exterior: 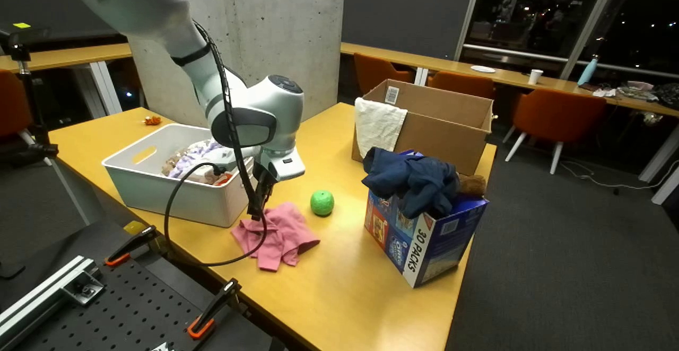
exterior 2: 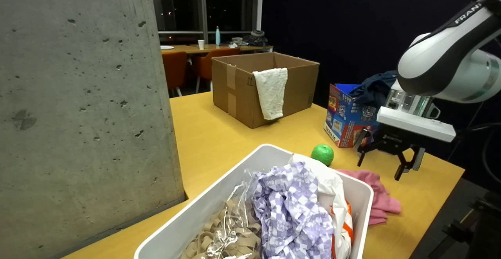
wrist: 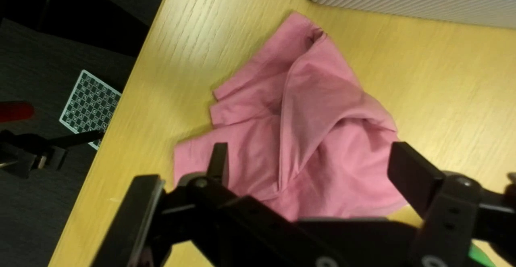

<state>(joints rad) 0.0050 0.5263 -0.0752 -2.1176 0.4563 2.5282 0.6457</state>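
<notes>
Wrist view: a pink cloth [wrist: 310, 117] is seen crumpled on the yellow tabletop [wrist: 451, 89], below the gripper [wrist: 317, 170], whose fingers are spread wide with nothing gripped between them. The cloth's narrow corner is directed toward the top of the view, near the grey bin [wrist: 383, 1]; a long fold edge is traced from there toward the finger gap. A long axis cannot be established, the outline being irregular. Part of the cloth's lower side is concealed by the gripper, and in an exterior view one end is masked by the bin's wall. The green ball [exterior: 322, 203], shown whole in an exterior view, is mostly blocked in the wrist view.
</notes>
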